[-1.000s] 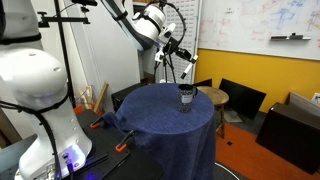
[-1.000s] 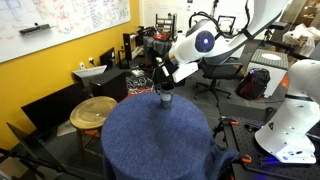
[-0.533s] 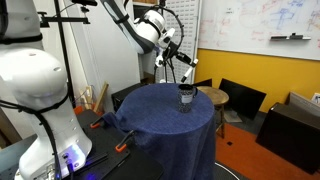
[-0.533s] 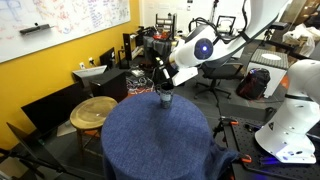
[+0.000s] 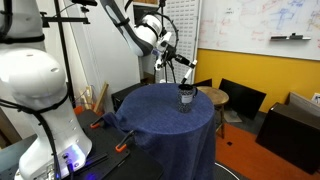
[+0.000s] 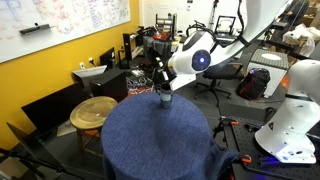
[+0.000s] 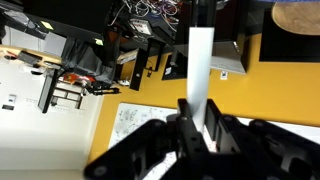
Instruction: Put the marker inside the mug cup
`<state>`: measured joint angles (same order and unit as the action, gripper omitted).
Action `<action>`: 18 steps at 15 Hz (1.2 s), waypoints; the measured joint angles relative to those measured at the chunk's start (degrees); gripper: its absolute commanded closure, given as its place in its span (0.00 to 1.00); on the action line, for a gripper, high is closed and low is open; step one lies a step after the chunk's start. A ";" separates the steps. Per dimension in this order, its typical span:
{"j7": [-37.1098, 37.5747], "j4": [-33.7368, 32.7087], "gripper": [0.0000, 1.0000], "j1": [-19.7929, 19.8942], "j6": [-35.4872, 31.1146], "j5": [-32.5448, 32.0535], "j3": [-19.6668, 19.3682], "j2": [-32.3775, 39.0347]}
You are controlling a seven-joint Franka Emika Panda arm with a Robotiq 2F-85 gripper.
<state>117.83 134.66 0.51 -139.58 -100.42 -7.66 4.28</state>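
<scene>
The mug cup [image 5: 186, 97] is small and dark. It stands on the blue-covered round table [image 5: 160, 125] and also shows in an exterior view [image 6: 166, 97]. My gripper [image 5: 181, 62] hovers just above it, a little to one side, and also shows in an exterior view [image 6: 158, 76]. It is shut on the marker [image 7: 200, 60], a thin white stick whose dark cap end [image 7: 205, 12] points away from the jaws. In the wrist view my gripper [image 7: 197, 125] clamps the marker's lower part. The mug is out of the wrist view.
A round wooden stool [image 6: 92, 111] and dark flat screens stand beyond the table. A white robot base [image 5: 40, 100] and a stand with orange clamps [image 5: 122, 147] are beside it. A yellow wall with whiteboards [image 6: 60, 20] is behind.
The wrist has turned and moved down slightly, tilting the marker more upright above the mug. The mug has not moved.
</scene>
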 measured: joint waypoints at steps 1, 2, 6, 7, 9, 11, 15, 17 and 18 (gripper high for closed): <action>0.56 0.03 0.95 0.05 0.73 0.00 0.37 0.28; 0.84 0.05 0.95 0.13 1.41 0.00 0.70 0.54; 1.91 0.10 0.95 0.44 3.67 0.00 1.45 1.45; 1.95 0.10 0.95 0.50 3.99 0.00 1.51 1.64; 1.96 0.10 0.81 0.63 4.50 0.00 1.59 1.92; 1.96 0.10 0.53 0.73 4.93 0.00 1.71 2.19; 1.96 0.09 0.23 0.85 5.31 0.00 2.10 2.53; 1.96 0.09 0.10 0.93 5.32 0.00 2.23 2.59; 1.96 0.09 0.02 0.97 5.32 0.00 2.31 2.63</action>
<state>119.80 134.75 1.48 -134.26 -100.43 -5.36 6.91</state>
